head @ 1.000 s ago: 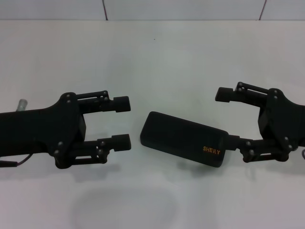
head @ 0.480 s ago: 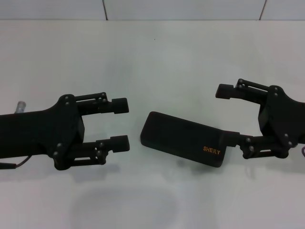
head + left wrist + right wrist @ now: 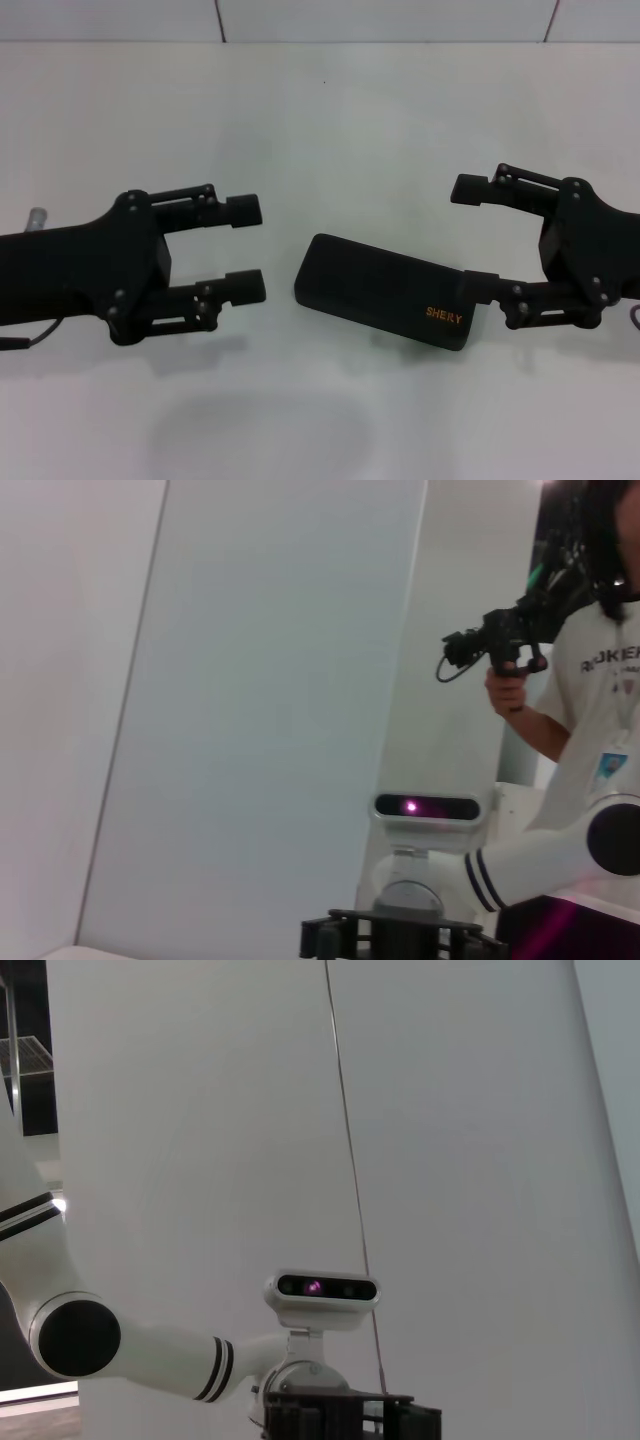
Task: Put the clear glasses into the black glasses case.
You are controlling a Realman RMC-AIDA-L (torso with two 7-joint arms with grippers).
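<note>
Head view: slim matte black glasses case (image 3: 385, 290), closed, on white table (image 3: 330, 120) at 5 o'clock; left gripper (image 3: 243, 248) and right gripper (image 3: 470, 230) flank it, both splayed, probably standing clear; clear glasses not visible.

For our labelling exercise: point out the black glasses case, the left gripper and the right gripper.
black glasses case (image 3: 375, 288): head view, middle of its closed lid.
left gripper (image 3: 247, 248): head view, gap midway between its open fingertips.
right gripper (image 3: 470, 232): head view, gap midway between its open fingertips.
</note>
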